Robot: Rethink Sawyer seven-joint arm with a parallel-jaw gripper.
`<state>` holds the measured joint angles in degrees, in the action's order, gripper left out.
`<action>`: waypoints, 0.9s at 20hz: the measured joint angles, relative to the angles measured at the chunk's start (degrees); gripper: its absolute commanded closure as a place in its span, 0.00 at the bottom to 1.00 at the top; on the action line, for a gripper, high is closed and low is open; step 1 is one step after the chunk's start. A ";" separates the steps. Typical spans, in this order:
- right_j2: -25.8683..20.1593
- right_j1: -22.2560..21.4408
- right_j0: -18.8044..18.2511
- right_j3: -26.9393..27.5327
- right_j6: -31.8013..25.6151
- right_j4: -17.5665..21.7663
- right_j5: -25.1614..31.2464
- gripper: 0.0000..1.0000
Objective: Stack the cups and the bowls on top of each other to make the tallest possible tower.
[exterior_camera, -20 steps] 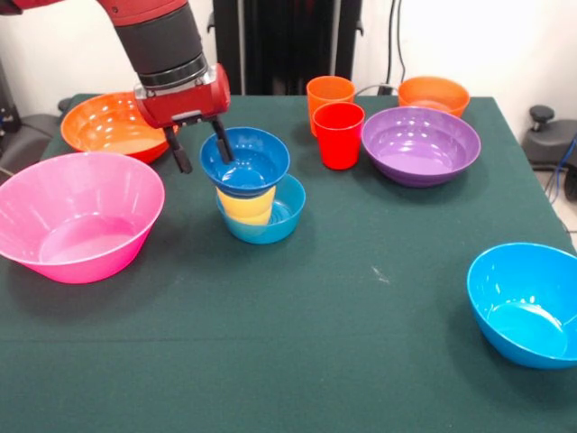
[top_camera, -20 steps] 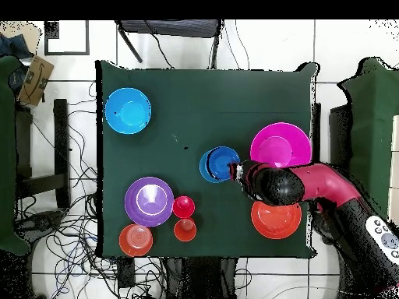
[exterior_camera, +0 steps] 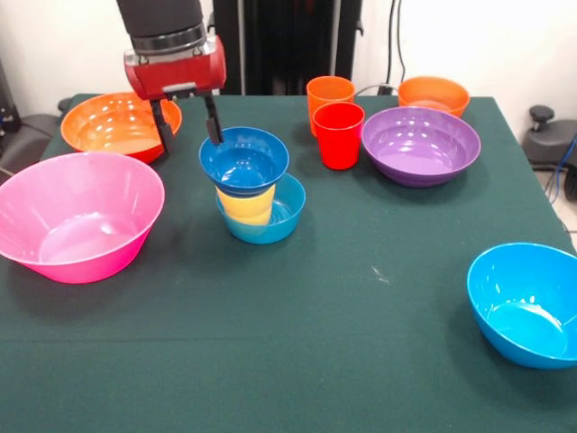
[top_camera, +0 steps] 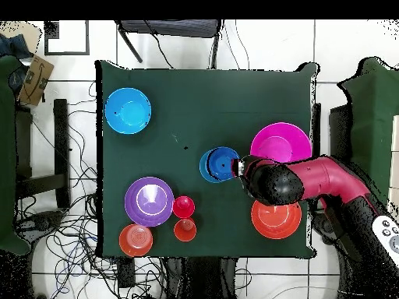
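Note:
The tower (exterior_camera: 252,194) stands left of the table's middle: a small blue bowl (exterior_camera: 270,225) at the bottom, the yellow cup (exterior_camera: 245,204) in it, and a darker small blue bowl (exterior_camera: 243,161) on top. It also shows in the overhead view (top_camera: 218,164). My gripper (exterior_camera: 187,126) is open and empty. It hangs just above the top bowl's left rim, touching nothing. In the overhead view the gripper (top_camera: 240,167) is at the tower's right edge.
The large pink bowl (exterior_camera: 77,216) and large orange bowl (exterior_camera: 113,126) sit left of the tower. The orange cup (exterior_camera: 329,93), red cup (exterior_camera: 339,135), purple bowl (exterior_camera: 420,144) and small orange bowl (exterior_camera: 434,94) are at the back right. The bright blue bowl (exterior_camera: 527,302) is at the near right.
My gripper has let go of the top blue bowl's rim and risen up and back. The bowl stays on the yellow cup.

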<state>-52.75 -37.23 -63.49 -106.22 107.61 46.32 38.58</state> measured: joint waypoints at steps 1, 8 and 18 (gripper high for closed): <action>0.00 -0.65 0.30 -0.02 0.00 -0.01 0.00 0.00; 0.24 -7.20 2.74 -2.00 0.00 -1.32 0.00 0.00; 2.41 -17.31 8.52 -8.95 1.62 -7.91 -1.19 0.00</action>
<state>-50.34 -54.54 -54.97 -115.17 109.23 38.41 37.39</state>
